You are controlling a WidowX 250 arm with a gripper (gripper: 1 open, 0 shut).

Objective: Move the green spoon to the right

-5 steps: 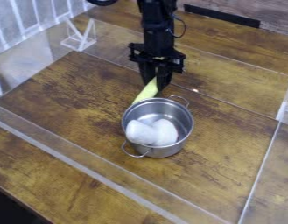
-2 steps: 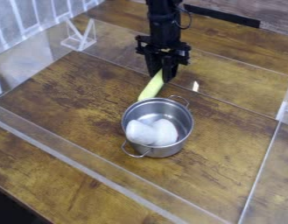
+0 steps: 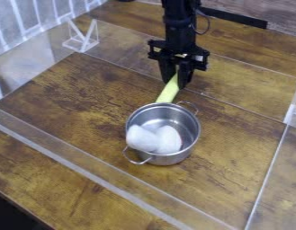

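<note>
The green spoon (image 3: 171,92) lies on the worktop (image 3: 66,106) just behind the steel pot (image 3: 164,133), its handle running from the pot's far rim up and slightly right to the black pincer (image 3: 178,77), which is narrowed over the upper end. It truly grips the handle. Because the spoon's long axis points mostly away from the camera, a rightward move would likely carry it sideways, clear of the pot's looped handle.
</note>
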